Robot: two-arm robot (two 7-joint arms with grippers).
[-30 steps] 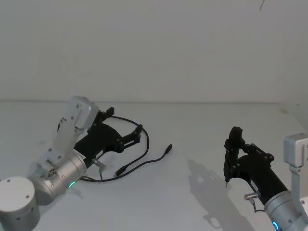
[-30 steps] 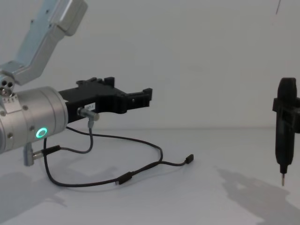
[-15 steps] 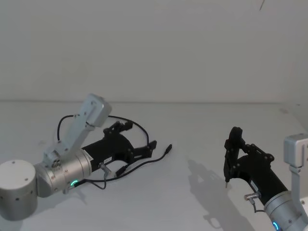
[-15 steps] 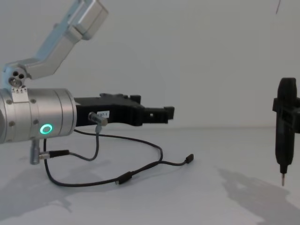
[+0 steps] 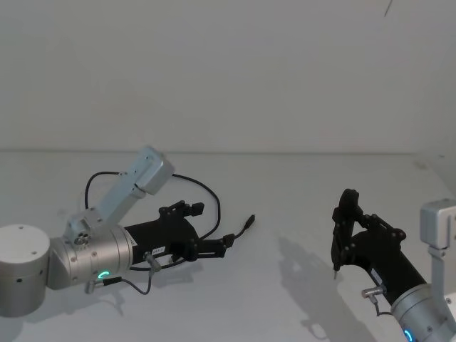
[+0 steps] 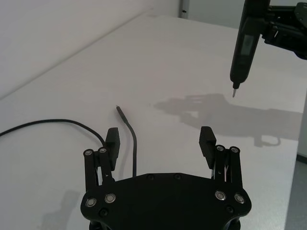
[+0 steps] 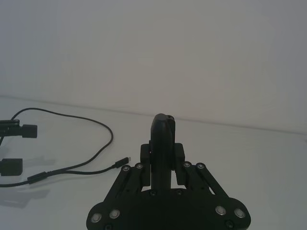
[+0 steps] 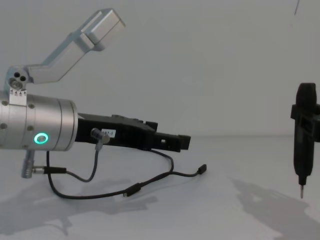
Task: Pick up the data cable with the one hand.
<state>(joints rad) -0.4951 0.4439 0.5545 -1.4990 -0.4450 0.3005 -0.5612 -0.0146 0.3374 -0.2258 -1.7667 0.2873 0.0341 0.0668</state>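
Data cable (image 8: pixel 172 167) lies left of centre on the table (image 5: pixel 299 185), one branch between the left gripper (image 6: pixel 159 139)'s spread fingers. Closing too high would likely miss the thin cord; too low, scrape the table. Right gripper (image 5: pixel 347 217), parked near right, clamps a pointed tool (image 8: pixel 301 145).

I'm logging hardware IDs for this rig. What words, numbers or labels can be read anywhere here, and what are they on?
Nothing can be read for certain.
On the side of the left tool, a white label: dark print, too small to read.
On the left arm's silver joint, a white tag: marks too small to read.
On the right tool and the data cable: no writing visible.
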